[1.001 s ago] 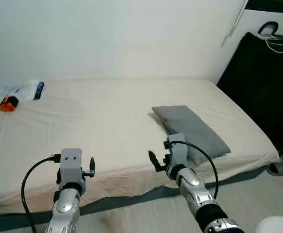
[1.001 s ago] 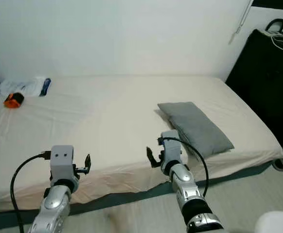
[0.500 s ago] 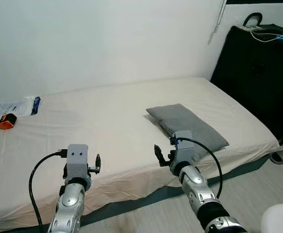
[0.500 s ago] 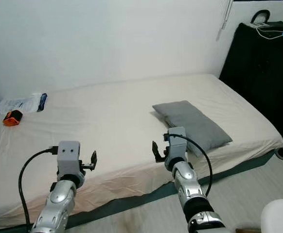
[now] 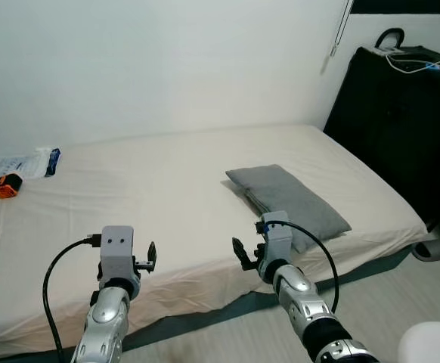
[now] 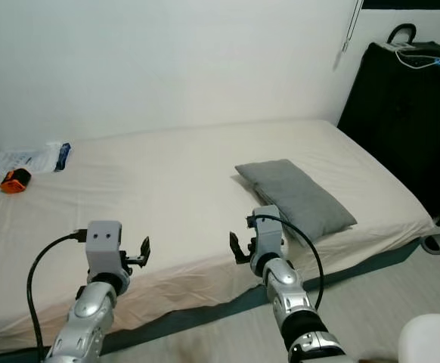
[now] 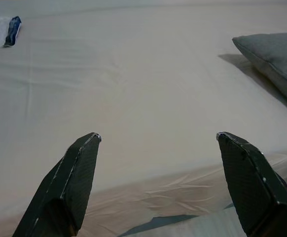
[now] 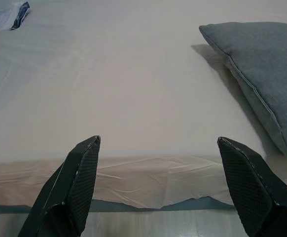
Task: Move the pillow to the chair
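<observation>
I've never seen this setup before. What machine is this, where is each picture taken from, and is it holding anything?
It is a humanoid robot standing at a bed. The two wide pictures come from cameras in its head, looking down past its silver arms. The two close pictures come from wrist cameras looking along each tool's black fingers. The left tool and the right tool are both open at the bed's near edge, holding nothing. On the sheet lie a grey pillow, off to the right, and at the far left an orange object beside a white packet. A black case stands at right.

pillow (image 5: 289,203): 1; bed (image 5: 152,189): 1; claws: 2 — left claw (image 5: 149,257), right claw (image 5: 243,255); orange object (image 5: 3,186): 1
</observation>
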Controlling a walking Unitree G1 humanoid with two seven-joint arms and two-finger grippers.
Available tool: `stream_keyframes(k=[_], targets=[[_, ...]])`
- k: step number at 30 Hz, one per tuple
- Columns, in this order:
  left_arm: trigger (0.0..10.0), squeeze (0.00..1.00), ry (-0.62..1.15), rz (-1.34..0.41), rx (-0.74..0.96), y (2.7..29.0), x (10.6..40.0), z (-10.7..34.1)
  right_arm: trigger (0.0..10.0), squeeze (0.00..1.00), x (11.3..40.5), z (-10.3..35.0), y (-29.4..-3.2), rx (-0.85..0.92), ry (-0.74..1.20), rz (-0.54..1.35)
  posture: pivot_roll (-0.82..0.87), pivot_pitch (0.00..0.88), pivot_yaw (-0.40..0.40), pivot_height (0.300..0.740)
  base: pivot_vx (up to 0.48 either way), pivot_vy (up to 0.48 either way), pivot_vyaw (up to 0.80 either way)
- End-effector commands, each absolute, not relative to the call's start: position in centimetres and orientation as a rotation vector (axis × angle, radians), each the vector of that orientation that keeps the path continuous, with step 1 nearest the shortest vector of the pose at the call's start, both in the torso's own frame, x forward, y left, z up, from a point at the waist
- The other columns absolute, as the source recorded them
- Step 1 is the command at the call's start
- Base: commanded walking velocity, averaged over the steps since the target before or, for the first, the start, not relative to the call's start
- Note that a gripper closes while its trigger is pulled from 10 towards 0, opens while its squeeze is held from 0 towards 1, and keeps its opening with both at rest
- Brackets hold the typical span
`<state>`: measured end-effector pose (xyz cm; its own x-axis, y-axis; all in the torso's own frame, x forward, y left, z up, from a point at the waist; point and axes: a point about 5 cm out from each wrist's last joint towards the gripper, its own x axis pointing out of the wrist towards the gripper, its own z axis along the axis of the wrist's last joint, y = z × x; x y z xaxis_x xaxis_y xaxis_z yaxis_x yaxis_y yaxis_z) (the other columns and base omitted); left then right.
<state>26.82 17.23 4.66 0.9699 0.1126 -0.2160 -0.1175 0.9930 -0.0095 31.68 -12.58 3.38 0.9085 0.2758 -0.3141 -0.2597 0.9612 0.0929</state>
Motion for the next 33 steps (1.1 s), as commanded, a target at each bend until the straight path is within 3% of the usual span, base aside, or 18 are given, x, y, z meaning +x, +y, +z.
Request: stream_keyframes(k=[1,20,33], targets=[[10.0,0.0,0.203,0.128,-0.043,17.19,26.67,4.78,10.0,0.0,31.71,3.26,-12.72,0.048,0.349,0.276,0.07,0.0,-0.105,0.729,0.255,0.0,0.0],[10.0,0.0,0.211,0.146,-0.063,17.47,26.21,4.33,10.0,0.0,31.67,3.2,-13.05,0.03,0.358,0.289,0.06,0.0,-0.116,0.729,0.263,0.0,0.0],[10.0,0.0,0.212,0.2,-0.073,17.96,26.07,4.16,10.0,0.0,31.74,3.26,-13.2,0.015,0.364,0.303,0.06,0.0,-0.127,0.729,0.0,0.0,0.0]])
